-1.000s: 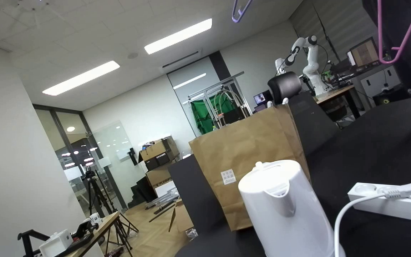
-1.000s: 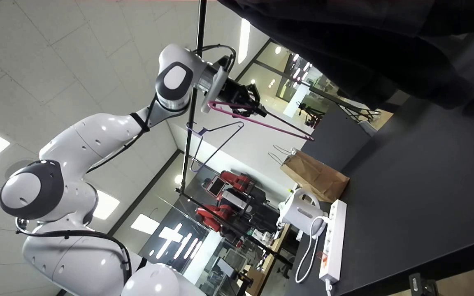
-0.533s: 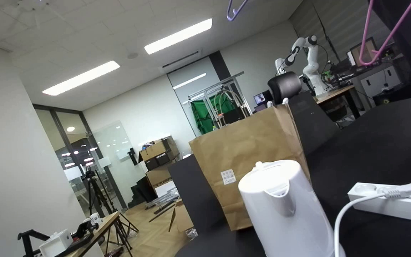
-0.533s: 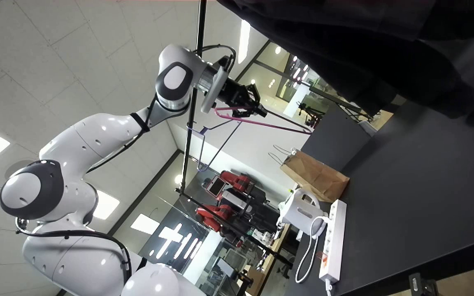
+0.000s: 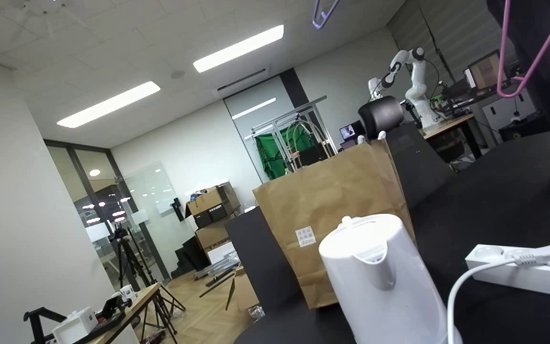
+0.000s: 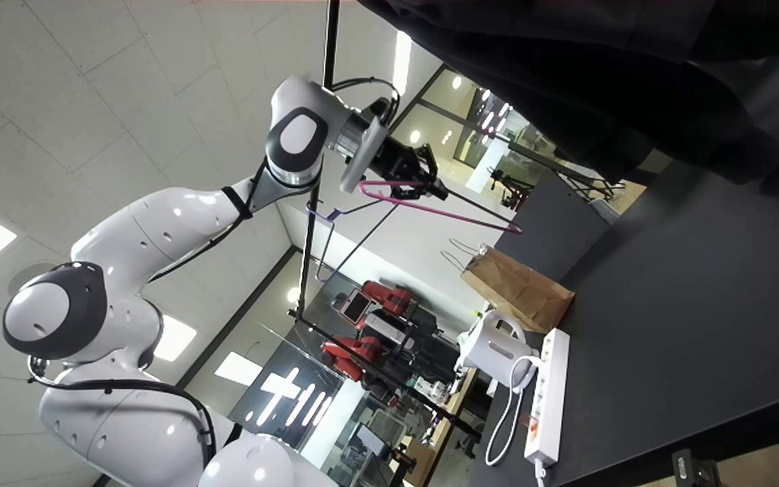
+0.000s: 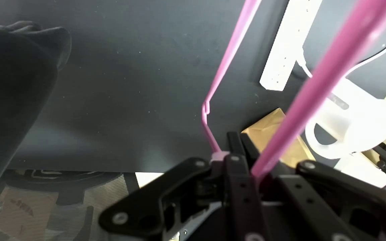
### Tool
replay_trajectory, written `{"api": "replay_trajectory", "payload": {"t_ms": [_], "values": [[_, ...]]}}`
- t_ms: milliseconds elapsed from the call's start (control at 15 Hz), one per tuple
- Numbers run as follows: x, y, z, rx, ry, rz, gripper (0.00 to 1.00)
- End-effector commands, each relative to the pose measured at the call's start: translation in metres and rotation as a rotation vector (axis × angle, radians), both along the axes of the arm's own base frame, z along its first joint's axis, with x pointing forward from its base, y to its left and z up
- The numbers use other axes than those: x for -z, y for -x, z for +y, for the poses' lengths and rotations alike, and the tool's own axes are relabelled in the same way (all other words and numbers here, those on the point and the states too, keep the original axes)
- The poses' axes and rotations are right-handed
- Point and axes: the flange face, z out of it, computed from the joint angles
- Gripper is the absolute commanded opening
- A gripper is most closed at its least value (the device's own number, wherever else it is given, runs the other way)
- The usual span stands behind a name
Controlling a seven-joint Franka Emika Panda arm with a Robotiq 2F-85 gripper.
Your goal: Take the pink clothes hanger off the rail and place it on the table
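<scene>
The pink clothes hanger [image 6: 430, 208] is held in the air by my gripper [image 6: 442, 190]. In the wrist view the gripper [image 7: 241, 142] is shut, with pink rods of the hanger [image 7: 224, 63] running into and beside its fingers. The hook is not clearly visible. The hanger's lower end [image 5: 509, 94] shows at the upper right in an exterior view. The black rail [image 6: 331, 47] stands behind the arm; the hanger shows apart from it in that view. The dark table [image 6: 673, 297] lies beyond and below the hanger, and fills much of the wrist view [image 7: 112, 100].
A purple hanger [image 6: 331, 243] hangs on the rail. On the table stand a brown paper bag [image 6: 521, 287], a white kettle [image 6: 501, 352] and a white power strip [image 6: 549, 399] with its cable. Dark cloth [image 6: 565, 88] covers the upper right; a dark shape [image 7: 15, 73] is at the wrist view's left.
The gripper and pink hanger have moved slightly right and down in an exterior view. The hanger swung sideways and partly back. The purple hanger sways, and the dark cloth shifted and returned.
</scene>
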Motion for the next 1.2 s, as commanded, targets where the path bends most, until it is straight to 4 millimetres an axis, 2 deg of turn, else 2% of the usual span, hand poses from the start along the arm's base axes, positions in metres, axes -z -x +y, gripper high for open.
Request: {"api": "replay_trajectory", "payload": {"t_ms": [0,267,467,533,667,1133], "values": [[0.040,-0.002,-0.005,0.027,-0.015,-0.020,0.01],[0.087,-0.009,-0.002,0.073,0.046,-0.112,0.01],[0.123,-0.013,0.015,0.018,0.115,-0.097,0.01],[0.111,-0.014,0.006,0.053,0.085,-0.101,0.01],[0.123,-0.016,0.013,0.043,0.086,-0.087,0.04],[0.119,-0.014,0.008,0.053,0.088,-0.093,0.04]]}}
